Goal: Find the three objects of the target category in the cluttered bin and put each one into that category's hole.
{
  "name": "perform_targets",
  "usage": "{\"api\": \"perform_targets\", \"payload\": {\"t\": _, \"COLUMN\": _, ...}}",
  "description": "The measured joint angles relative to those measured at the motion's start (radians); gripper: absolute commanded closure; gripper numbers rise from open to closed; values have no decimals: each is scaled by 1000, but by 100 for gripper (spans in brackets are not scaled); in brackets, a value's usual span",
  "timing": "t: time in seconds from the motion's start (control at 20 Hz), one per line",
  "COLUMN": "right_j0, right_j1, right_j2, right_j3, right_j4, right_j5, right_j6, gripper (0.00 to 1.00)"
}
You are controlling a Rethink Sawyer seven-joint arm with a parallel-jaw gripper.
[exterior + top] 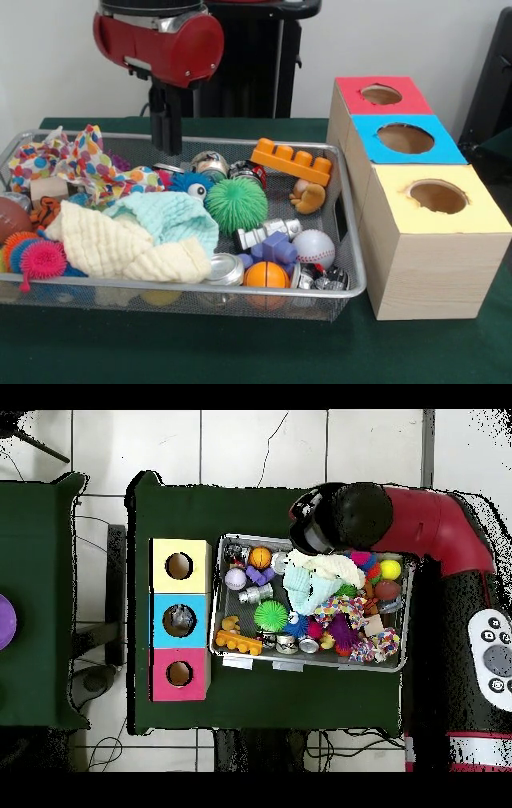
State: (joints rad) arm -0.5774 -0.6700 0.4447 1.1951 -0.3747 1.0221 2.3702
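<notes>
My gripper point(170, 149) hangs over the front of the wire bin point(353, 240), its black fingers point(162, 120) together and nothing in them. It is above the pale yellow and light blue cloths. In the bin lie a green spiky ball point(236, 205), an orange building block point(292, 161), a baseball point(314, 247), an orange ball point(266, 274) and a pale yellow cloth point(120, 248). Right of the bin stand the red box point(352, 86), blue box point(368, 132) and yellow box point(392, 208), each with a round hole. In the overhead view the arm's head point(340, 519) hides the gripper.
A light blue cloth point(172, 216), a blue furry toy point(192, 184), pink spiky balls point(42, 260) and a brown football point(12, 218) crowd the bin's left side. Something lies inside the blue box's hole point(180, 620). A second green table point(35, 599) stands apart.
</notes>
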Motion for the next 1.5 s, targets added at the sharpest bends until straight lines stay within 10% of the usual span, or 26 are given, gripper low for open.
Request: {"api": "perform_targets", "payload": {"t": 1.5, "right_j0": 66, "right_j1": 235, "right_j2": 34, "right_j3": -289, "right_j4": -8, "right_j5": 22, "right_j6": -63, "gripper": 100}}
